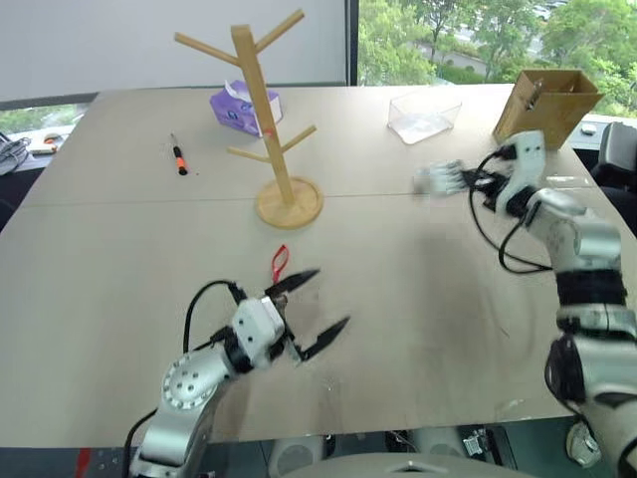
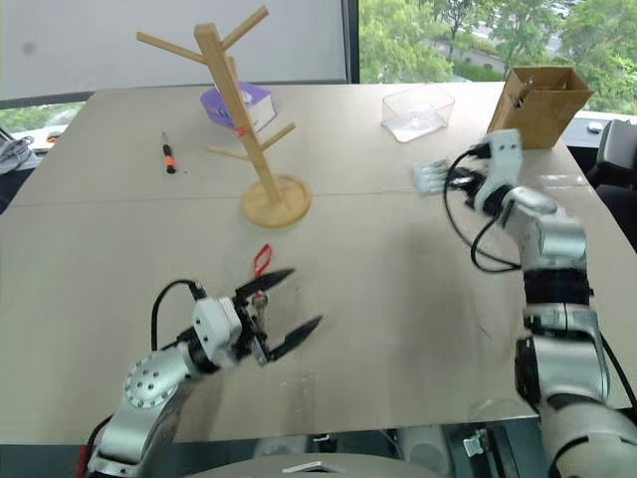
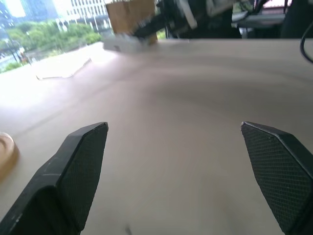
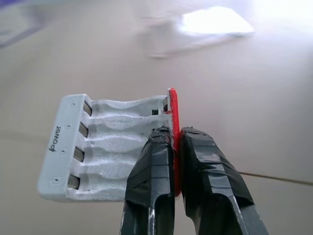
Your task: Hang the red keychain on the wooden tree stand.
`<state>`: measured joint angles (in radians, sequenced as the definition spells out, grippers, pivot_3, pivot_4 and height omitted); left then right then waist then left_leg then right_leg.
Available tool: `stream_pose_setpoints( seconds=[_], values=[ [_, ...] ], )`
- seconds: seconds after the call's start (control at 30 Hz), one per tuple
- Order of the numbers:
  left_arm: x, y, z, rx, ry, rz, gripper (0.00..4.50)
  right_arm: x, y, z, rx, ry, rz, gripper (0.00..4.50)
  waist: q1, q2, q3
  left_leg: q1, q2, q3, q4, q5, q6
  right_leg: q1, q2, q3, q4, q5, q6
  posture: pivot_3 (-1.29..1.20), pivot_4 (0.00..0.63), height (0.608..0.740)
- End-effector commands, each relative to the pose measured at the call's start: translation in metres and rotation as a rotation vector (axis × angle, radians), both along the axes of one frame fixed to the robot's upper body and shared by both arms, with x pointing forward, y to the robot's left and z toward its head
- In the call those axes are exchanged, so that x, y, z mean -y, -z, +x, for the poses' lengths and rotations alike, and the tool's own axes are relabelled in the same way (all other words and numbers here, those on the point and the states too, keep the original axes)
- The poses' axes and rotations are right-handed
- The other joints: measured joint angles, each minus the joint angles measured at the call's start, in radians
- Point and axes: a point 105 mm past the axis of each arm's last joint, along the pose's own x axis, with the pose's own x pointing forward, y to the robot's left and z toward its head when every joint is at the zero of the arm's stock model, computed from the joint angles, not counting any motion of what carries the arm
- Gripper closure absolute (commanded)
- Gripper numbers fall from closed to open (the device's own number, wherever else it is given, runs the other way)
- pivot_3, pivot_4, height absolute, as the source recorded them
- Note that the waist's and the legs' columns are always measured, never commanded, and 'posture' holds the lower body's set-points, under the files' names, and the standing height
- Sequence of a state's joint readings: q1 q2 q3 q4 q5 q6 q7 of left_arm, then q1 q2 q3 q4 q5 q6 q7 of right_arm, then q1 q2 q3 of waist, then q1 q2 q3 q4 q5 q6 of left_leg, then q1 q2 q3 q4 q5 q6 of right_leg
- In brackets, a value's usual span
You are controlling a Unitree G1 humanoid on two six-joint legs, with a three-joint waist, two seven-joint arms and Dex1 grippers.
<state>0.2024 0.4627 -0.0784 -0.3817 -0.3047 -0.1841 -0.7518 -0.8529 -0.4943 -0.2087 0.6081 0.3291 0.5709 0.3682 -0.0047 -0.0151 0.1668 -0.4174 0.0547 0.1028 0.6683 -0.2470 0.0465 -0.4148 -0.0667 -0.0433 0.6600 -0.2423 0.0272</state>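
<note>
Your right gripper (image 4: 177, 142) is clamped shut on the red-edged side of a white plastic four-slot battery charger (image 4: 105, 147) and holds it in the air over the far right of the table, near the brown cardboard box (image 1: 547, 103) and the clear plastic tray (image 1: 424, 117). That is not the task's object. The thin red strap keychain (image 1: 280, 264) lies flat on the pale tabletop (image 1: 398, 299), just beyond your left gripper (image 1: 317, 311), whose black fingers stand wide apart and empty, and short of the round base of the tall light-wood tree stand with slanting pegs (image 1: 269, 110). The main risk, as I judge it, is that the charger gets carried on or dropped: it is pinched only by a thin edge, so it could pivot and slip out. When you go for the strap with the left arm, the loop is flat and limp, so the fingertips may scrape the table and push it away instead of getting under it. A sweep towards the stand could also knock the stand's post.
</note>
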Motion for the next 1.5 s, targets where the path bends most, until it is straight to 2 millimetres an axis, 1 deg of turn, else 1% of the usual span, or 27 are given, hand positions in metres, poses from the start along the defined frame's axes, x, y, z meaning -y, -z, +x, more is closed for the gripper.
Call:
stream_pose_setpoints(
  seconds=[0.03, 0.07, 0.17, 0.33, 0.43, 0.47, 0.5, 0.6, 0.63, 0.67, 0.7, 0.73, 0.8, 0.87, 0.93, 0.97, 1.0, 1.03, 1.07, 1.1, 1.13, 1.2, 1.23, 1.27, 1.33, 1.43, 1.5],
  values=[
    [0.001, -0.007, -0.001, 0.012, -0.007, -0.009, 0.00, 0.055, -0.007, 0.007, 0.025, 0.249, 0.038, 4.46, -0.006, 0.000, 0.000, 0.000, 0.000, 0.001, 0.000, 0.000, 0.000, 0.000, 0.000, 0.001, 0.000, 0.000, 0.000, 0.00, 0.150, 0.740],
    [0.001, -0.007, -0.001, 0.011, -0.008, -0.008, 0.00, 0.066, -0.007, 0.007, 0.023, 0.301, 0.048, 4.46, -0.008, 0.000, 0.000, 0.000, 0.000, 0.002, -0.001, 0.000, 0.000, 0.000, 0.001, 0.002, 0.000, 0.000, 0.000, 0.00, 0.150, 0.740],
    [0.002, -0.007, -0.001, 0.011, -0.008, -0.007, 0.00, 0.082, -0.011, 0.007, 0.039, 0.383, 0.068, 4.46, -0.016, 0.001, 0.000, 0.001, 0.000, 0.003, -0.002, 0.000, 0.000, -0.001, 0.003, 0.004, -0.001, 0.000, 0.000, 0.00, 0.150, 0.740],
    [0.004, -0.006, -0.002, 0.007, -0.002, -0.009, 0.00, 0.098, -0.010, 0.004, 0.038, 0.466, 0.087, 4.46, -0.027, 0.002, 0.001, 0.002, 0.002, 0.004, -0.002, 0.000, 0.000, -0.001, 0.004, 0.005, 0.000, 0.000, 0.000, 0.00, 0.150, 0.740],
    [0.004, -0.005, -0.003, 0.004, 0.001, -0.008, 0.00, 0.096, -0.008, 0.004, 0.034, 0.452, 0.087, 4.46, -0.029, 0.002, 0.001, 0.002, 0.002, 0.004, -0.002, 0.000, 0.000, -0.001, 0.003, 0.005, 0.000, 0.000, 0.000, 0.00, 0.150, 0.740],
    [0.004, -0.005, -0.003, 0.003, 0.002, -0.008, 0.00, 0.096, -0.009, 0.005, 0.039, 0.445, 0.083, 3.66, -0.029, 0.002, 0.001, 0.002, 0.002, 0.004, -0.002, 0.000, 0.000, -0.001, 0.003, 0.006, 0.000, 0.000, 0.000, 0.00, 0.150, 0.740],
    [0.004, -0.005, -0.003, 0.001, 0.003, -0.009, 0.00, 0.095, -0.009, 0.005, 0.043, 0.439, 0.083, 3.38, -0.029, 0.002, 0.001, 0.002, 0.002, 0.004, -0.002, 0.000, 0.000, -0.001, 0.003, 0.006, 0.000, 0.000, 0.000, 0.00, 0.150, 0.740],
    [0.004, -0.004, -0.002, -0.002, 0.003, -0.012, 0.00, 0.093, -0.012, 0.005, 0.063, 0.420, 0.075, 1.86, -0.029, 0.002, 0.001, 0.002, 0.002, 0.004, -0.002, 0.000, 0.000, -0.001, 0.003, 0.006, 0.000, 0.000, 0.000, 0.00, 0.150, 0.740],
    [0.004, -0.004, -0.002, -0.003, 0.002, -0.012, 0.00, 0.092, -0.014, 0.006, 0.078, 0.404, 0.069, 1.46, -0.029, 0.002, 0.001, 0.002, 0.002, 0.004, -0.002, 0.000, 0.000, -0.001, 0.003, 0.006, 0.000, 0.000, 0.000, 0.00, 0.150, 0.740],
    [0.005, -0.005, -0.001, -0.004, -0.001, -0.015, 0.00, 0.088, -0.016, 0.006, 0.094, 0.359, 0.059, 0.84, -0.029, 0.002, 0.001, 0.002, 0.002, 0.004, -0.002, 0.000, 0.000, -0.001, 0.003, 0.006, 0.000, 0.000, 0.000, 0.00, 0.150, 0.740],
    [0.005, -0.006, 0.000, -0.005, -0.008, -0.018, 0.00, 0.082, -0.018, 0.007, 0.106, 0.307, 0.053, 0.55, -0.029, 0.002, 0.001, 0.002, 0.002, 0.004, -0.002, 0.000, 0.000, -0.001, 0.003, 0.006, 0.000, 0.000, 0.000, 0.00, 0.150, 0.740],
    [0.004, -0.008, 0.002, -0.008, -0.036, -0.034, 0.00, 0.072, -0.021, 0.006, 0.134, 0.206, 0.025, 0.05, -0.029, 0.002, 0.001, 0.002, 0.002, 0.004, -0.002, 0.000, 0.000, -0.001, 0.003, 0.006, 0.000, 0.000, 0.000, 0.00, 0.150, 0.740],
    [0.001, -0.012, 0.008, -0.041, -0.107, -0.089, 0.00, 0.045, -0.030, -0.001, 0.229, -0.038, -0.044, 0.05, -0.027, 0.002, 0.001, 0.002, 0.003, 0.004, -0.002, 0.000, 0.000, -0.001, 0.003, 0.005, 0.000, 0.000, 0.001, 0.00, 0.150, 0.740],
    [-0.008, -0.015, 0.019, -0.106, -0.248, -0.171, 0.00, 0.014, -0.030, -0.025, 0.294, -0.337, -0.141, 0.05, -0.022, 0.002, 0.001, 0.001, 0.003, 0.003, -0.002, 0.000, 0.000, -0.001, 0.003, 0.005, -0.001, 0.000, 0.001, 0.00, 0.150, 0.740],
    [-0.015, -0.017, 0.026, -0.161, -0.344, -0.223, 0.00, -0.011, -0.017, -0.057, 0.293, -0.601, -0.228, 0.05, -0.010, 0.002, 0.001, 0.001, 0.003, 0.002, -0.002, 0.000, 0.000, 0.000, 0.002, 0.005, -0.001, 0.000, 0.001, 0.00, 0.150, 0.740],
    [-0.018, -0.018, 0.028, -0.183, -0.369, -0.243, 0.00, -0.019, -0.011, -0.071, 0.292, -0.694, -0.260, 0.05, -0.007, 0.002, 0.001, 0.001, 0.003, 0.001, -0.002, 0.000, 0.000, 0.000, 0.002, 0.005, -0.001, 0.000, 0.001, 0.00, 0.150, 0.740],
    [-0.019, -0.019, 0.029, -0.199, -0.385, -0.254, 0.00, -0.024, -0.007, -0.081, 0.292, -0.750, -0.279, 0.05, -0.005, 0.003, 0.001, 0.001, 0.003, 0.000, -0.002, 0.000, 0.000, 0.001, 0.002, 0.004, -0.001, 0.000, 0.001, 0.00, 0.150, 0.740],
    [-0.030, -0.021, 0.034, -0.200, -0.464, -0.260, 0.00, -0.031, 0.003, -0.098, 0.255, -0.846, -0.286, 0.05, -0.006, 0.003, 0.001, 0.001, 0.003, -0.001, -0.001, 0.000, 0.000, 0.001, 0.002, 0.004, -0.001, 0.000, 0.001, 0.00, 0.150, 0.740],
    [-0.038, -0.021, 0.037, -0.200, -0.522, -0.264, 0.00, -0.036, 0.010, -0.110, 0.224, -0.911, -0.284, 0.05, -0.006, 0.003, 0.001, 0.002, 0.003, -0.001, -0.001, 0.000, 0.000, 0.001, 0.002, 0.003, 0.000, 0.000, 0.001, 0.00, 0.150, 0.740],
    [-0.044, -0.022, 0.039, -0.199, -0.561, -0.265, 0.00, -0.039, 0.014, -0.117, 0.203, -0.951, -0.280, 0.05, -0.005, 0.003, 0.001, 0.002, 0.002, -0.001, -0.001, 0.000, 0.000, 0.001, 0.002, 0.002, 0.000, 0.000, 0.001, 0.00, 0.150, 0.740],
    [-0.061, -0.022, 0.043, -0.188, -0.689, -0.266, 0.00, -0.045, 0.021, -0.131, 0.210, -1.025, -0.307, 0.05, -0.005, 0.003, 0.001, 0.002, 0.002, -0.001, 0.000, 0.000, 0.000, 0.001, 0.002, 0.002, 0.000, 0.000, 0.001, 0.00, 0.150, 0.740],
    [-0.082, -0.024, 0.044, -0.162, -0.889, -0.239, 0.00, -0.054, 0.029, -0.150, 0.253, -1.123, -0.325, 0.05, -0.007, 0.001, 0.000, 0.002, 0.002, -0.001, 0.001, 0.000, 0.000, 0.002, 0.002, 0.001, 0.001, 0.000, 0.001, 0.00, 0.150, 0.740],
    [-0.089, -0.025, 0.044, -0.152, -0.956, -0.223, 0.00, -0.056, 0.031, -0.156, 0.264, -1.157, -0.326, 0.05, -0.007, 0.001, 0.000, 0.003, 0.002, -0.002, 0.001, 0.000, 0.000, 0.002, 0.003, 0.002, 0.001, 0.000, 0.001, 0.00, 0.150, 0.740],
    [-0.091, -0.023, 0.044, -0.184, -1.005, -0.221, 0.00, -0.058, 0.034, -0.162, 0.288, -1.190, -0.335, 0.05, -0.008, 0.001, 0.000, 0.003, 0.002, -0.002, 0.000, 0.000, 0.000, 0.002, 0.003, 0.001, 0.000, 0.000, 0.001, 0.00, 0.150, 0.740],
    [-0.086, -0.017, 0.044, -0.255, -1.040, -0.216, 0.00, -0.059, 0.038, -0.170, 0.317, -1.240, -0.333, 0.05, -0.005, 0.001, 0.000, 0.003, 0.002, -0.002, 0.000, 0.000, 0.000, 0.002, 0.003, 0.002, 0.000, 0.000, 0.001, 0.00, 0.150, 0.740],
    [-0.077, -0.009, 0.044, -0.353, -1.069, -0.212, 0.00, -0.060, 0.040, -0.174, 0.342, -1.271, -0.303, 0.05, 0.001, -0.001, 0.001, 0.003, 0.001, -0.003, 0.001, 0.000, 0.000, 0.003, 0.003, 0.001, 0.000, 0.000, 0.001, 0.00, 0.150, 0.740],
    [-0.074, -0.008, 0.044, -0.391, -1.082, -0.217, 0.00, -0.061, 0.041, -0.176, 0.385, -1.285, -0.298, 0.05, 0.002, -0.001, 0.001, 0.003, 0.001, -0.003, 0.001, 0.000, 0.000, 0.003, 0.003, 0.001, 0.000, 0.000, 0.001, 0.00, 0.150, 0.740]
  ],
)
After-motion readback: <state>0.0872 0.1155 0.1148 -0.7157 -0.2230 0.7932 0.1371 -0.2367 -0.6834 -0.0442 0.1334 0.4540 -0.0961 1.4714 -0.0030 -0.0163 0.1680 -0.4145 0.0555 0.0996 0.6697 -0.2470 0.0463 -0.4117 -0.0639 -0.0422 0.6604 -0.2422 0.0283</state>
